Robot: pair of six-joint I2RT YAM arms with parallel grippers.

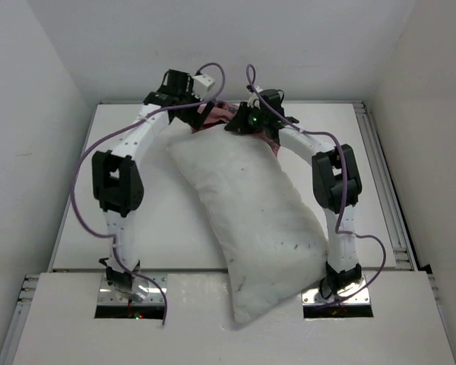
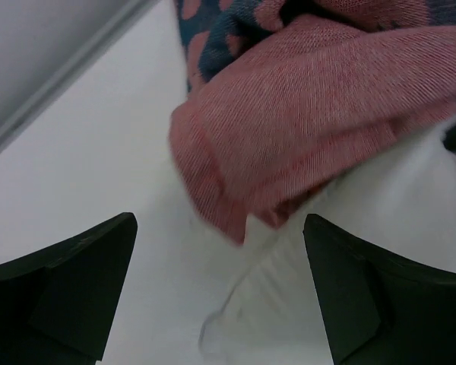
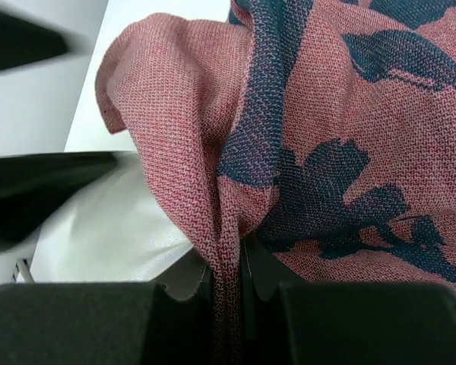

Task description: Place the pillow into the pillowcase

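The pillow lies diagonally on the white surface. Its near corner hangs past the front edge between the two arm bases, and its far end points toward the back, slightly left of centre. The pillowcase is bunched at that far end, a small crumpled patch of red and pink just beyond the pillow's top edge.

On my right wrist feed, the right end effector is closed tight on a fold of the pillowcase. The woven pink cloth with dark blue marks is pinched between the two pads and fans out above them. A bit of the white pillow shows beneath it on the left.

The left end effector stands wide open and holds nothing. Its two black fingers are spread far apart, and a loose lip of the pillowcase droops ahead of them over the pillow — apart from both fingers.

From above, both arms reach forward from the near edge and bow outward at the elbows. The left arm curves out to the left and the right arm to the right. Their wrists bend inward toward each other over the far end of the pillow, so the left end effector and right end effector sit close together at the bunched cloth. Purple cables loop along each arm.
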